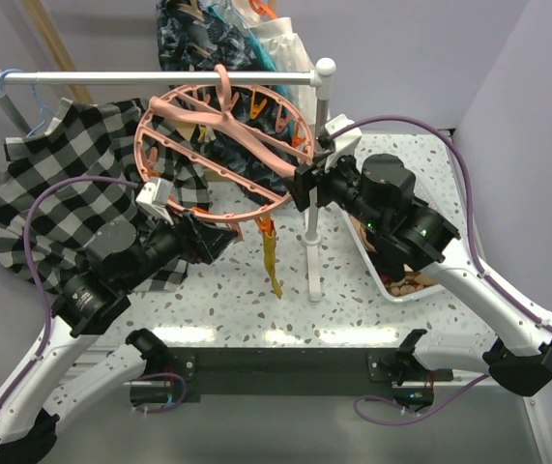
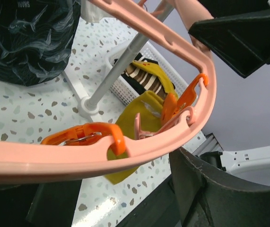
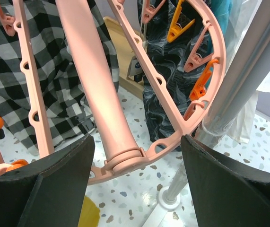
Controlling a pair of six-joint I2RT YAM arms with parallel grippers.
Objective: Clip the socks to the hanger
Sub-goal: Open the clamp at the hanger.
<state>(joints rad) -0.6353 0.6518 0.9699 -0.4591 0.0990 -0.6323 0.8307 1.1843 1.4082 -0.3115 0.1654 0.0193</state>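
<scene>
The salmon-pink round hanger (image 1: 219,145) hangs tilted from the white rail. A mustard yellow sock (image 1: 272,259) dangles from a clip at its near rim; it also shows in the left wrist view (image 2: 142,118) behind an orange clip (image 2: 85,135). My left gripper (image 1: 217,238) is open at the rim's lower left, and the rim (image 2: 172,137) crosses just past its jaws (image 2: 130,198). My right gripper (image 1: 303,182) is open at the rim's right side, with the thick crossbar end (image 3: 125,163) between its jaws (image 3: 137,189). More socks (image 2: 146,80) lie in the white basket.
The rail's white post (image 1: 312,242) stands just right of the hanging sock. The white basket (image 1: 392,287) sits under my right arm. A black-and-white checkered shirt (image 1: 53,193) hangs at the left, and dark patterned clothes (image 1: 198,39) hang behind the rail (image 1: 159,75).
</scene>
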